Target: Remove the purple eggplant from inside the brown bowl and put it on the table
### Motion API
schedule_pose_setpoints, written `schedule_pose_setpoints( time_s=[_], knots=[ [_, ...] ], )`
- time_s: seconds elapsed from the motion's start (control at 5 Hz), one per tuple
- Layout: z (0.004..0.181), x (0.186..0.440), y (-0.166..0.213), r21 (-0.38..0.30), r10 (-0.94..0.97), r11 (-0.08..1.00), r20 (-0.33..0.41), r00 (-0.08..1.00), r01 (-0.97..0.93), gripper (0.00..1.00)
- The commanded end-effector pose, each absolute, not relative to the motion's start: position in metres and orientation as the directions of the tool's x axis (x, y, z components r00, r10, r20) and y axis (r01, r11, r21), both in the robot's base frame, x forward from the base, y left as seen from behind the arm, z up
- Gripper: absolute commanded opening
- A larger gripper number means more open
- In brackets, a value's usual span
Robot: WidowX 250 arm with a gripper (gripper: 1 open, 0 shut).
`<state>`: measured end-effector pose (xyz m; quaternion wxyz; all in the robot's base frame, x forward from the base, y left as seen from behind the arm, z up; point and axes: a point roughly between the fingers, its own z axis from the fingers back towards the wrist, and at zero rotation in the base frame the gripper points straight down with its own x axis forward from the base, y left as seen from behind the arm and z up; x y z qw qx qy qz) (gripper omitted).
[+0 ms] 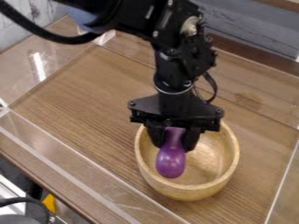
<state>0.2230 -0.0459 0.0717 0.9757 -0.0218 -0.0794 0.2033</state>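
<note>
The black arm reaches in from the upper left and bends at the wrist so that the gripper points straight down over the bowl. Its fingers are clamped on the narrow upper end of the eggplant, which hangs below them with its fat end lowest, inside the bowl's rim. Whether that end touches the bowl's floor is hard to judge from this angle. The bowl sits directly beneath the gripper on the table, near the clear front wall.
</note>
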Motion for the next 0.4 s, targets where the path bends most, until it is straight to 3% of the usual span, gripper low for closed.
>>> schedule_pose_setpoints(
  time_s=[0.0, 0.2],
  knots=[
    [0.0878, 0.2298, -0.0428, -0.106, 0.410, 0.912, 0.190, 0.892, -0.396, 0.00],
    [0.0921, 0.2302, -0.0378, -0.108, 0.414, 0.910, 0.196, 0.889, -0.400, 0.00]
  ],
)
